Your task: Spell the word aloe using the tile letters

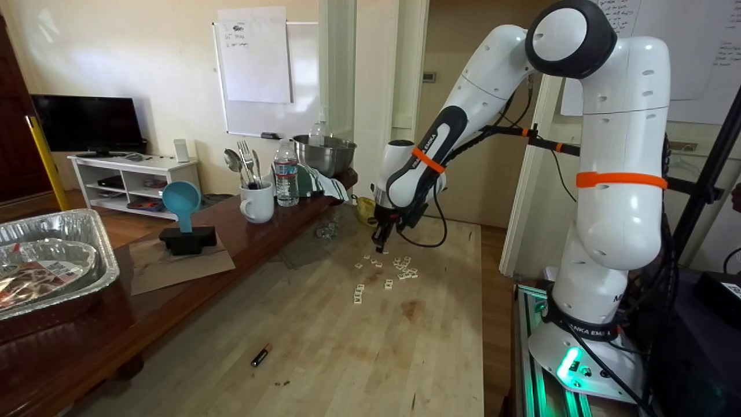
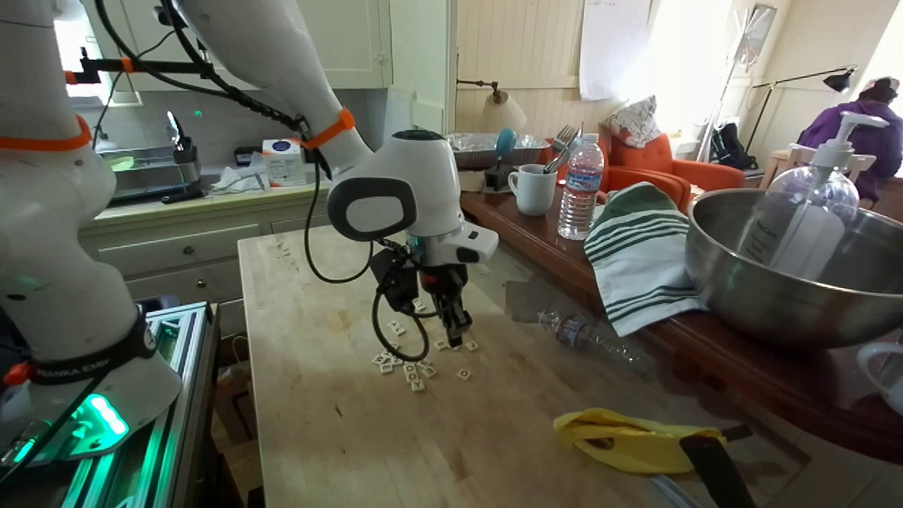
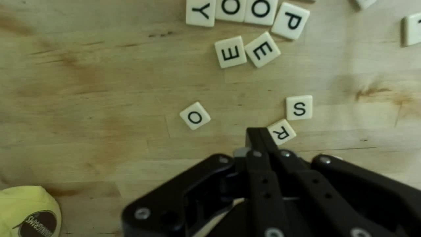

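Whitish tile letters lie loose on the wooden table, as the wrist view shows. A row with a Y tile (image 3: 200, 12), two O tiles (image 3: 260, 10) and a P tile (image 3: 290, 21) runs along the top edge, and two E tiles (image 3: 231, 52) sit below it. A lone O tile (image 3: 195, 116) lies left of my gripper (image 3: 259, 130). Its fingertips are pressed together with nothing between them. They overlap the edge of the R tile (image 3: 282, 132); contact cannot be told. Above that is the S tile (image 3: 299, 108). In an exterior view a short column of tiles (image 1: 358, 293) lies apart, letters unclear.
A yellow pouch (image 2: 635, 441) lies on the table, its end also at the wrist view's lower left. A battery (image 1: 260, 354) and a clear bottle lying down (image 2: 585, 339) are on the table too. The raised brown counter bears a mug (image 1: 256, 204) and a metal bowl (image 2: 797, 296).
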You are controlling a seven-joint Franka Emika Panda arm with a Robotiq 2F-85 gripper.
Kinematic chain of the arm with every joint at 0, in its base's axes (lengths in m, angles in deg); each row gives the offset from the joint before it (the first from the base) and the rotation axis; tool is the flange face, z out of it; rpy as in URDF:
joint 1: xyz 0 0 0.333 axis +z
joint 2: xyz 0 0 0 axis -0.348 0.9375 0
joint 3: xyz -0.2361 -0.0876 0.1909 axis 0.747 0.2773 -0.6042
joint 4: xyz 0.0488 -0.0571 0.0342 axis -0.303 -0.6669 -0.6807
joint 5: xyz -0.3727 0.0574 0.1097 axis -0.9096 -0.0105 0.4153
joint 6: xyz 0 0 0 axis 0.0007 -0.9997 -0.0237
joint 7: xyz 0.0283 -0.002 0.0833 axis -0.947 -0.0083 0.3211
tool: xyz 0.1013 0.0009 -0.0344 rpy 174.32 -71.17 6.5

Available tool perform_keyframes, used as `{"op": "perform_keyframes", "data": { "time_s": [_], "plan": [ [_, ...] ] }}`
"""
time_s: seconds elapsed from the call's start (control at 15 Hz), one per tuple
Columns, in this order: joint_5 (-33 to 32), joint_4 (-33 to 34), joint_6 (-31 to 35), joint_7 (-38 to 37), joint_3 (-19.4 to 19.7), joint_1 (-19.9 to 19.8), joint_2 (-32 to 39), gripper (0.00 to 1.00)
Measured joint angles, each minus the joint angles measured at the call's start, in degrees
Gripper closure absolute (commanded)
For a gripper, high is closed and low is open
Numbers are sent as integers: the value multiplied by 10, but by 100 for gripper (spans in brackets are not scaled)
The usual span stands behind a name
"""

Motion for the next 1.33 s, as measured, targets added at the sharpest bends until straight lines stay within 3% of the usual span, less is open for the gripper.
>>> {"op": "perform_keyframes", "data": {
  "time_s": [0.93, 1.33],
  "plan": [
    [-29, 34, 3, 58, 13, -27, 43, 100],
    [-14, 33, 6, 69, -5, -45, 48, 100]
  ]
}}
